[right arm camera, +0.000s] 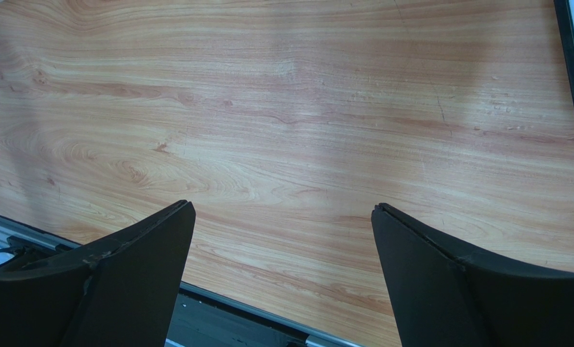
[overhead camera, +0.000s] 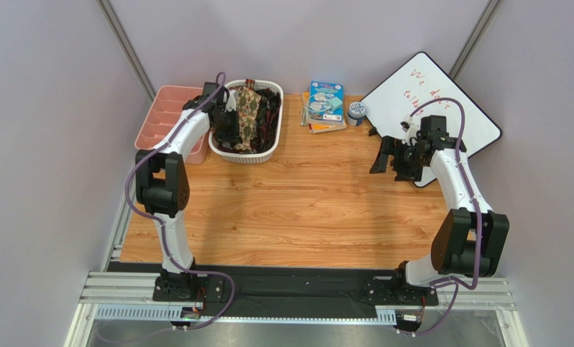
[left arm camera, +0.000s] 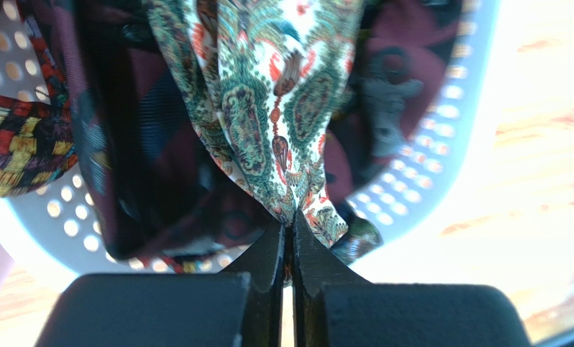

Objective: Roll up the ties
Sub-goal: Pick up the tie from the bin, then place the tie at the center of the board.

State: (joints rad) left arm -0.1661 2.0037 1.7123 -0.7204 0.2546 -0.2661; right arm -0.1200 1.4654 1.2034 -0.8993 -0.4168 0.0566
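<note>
Ties [overhead camera: 269, 110] in the basket [overhead camera: 246, 156] look limp and slippery; left pincer [left arm camera: 291, 225] nips the paisley tie [left arm camera: 268, 108] at a fold, right pincer [right arm camera: 282, 210] hangs spread.

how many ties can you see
3: paisley tie gripped by the left jaws, maroon tie beside it, checked tie against the basket wall; others may be hidden.

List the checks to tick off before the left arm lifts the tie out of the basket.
1. Grip: left gripper shut on the paisley tie: ok.
2. Only that tie pinched, none of the dark ties: cannot tell.
3. Tie out of the white basket: not ok, it hangs inside.
4. Helper: right gripper open and empty: ok.
5. Bare table under the right gripper: ok.
</note>
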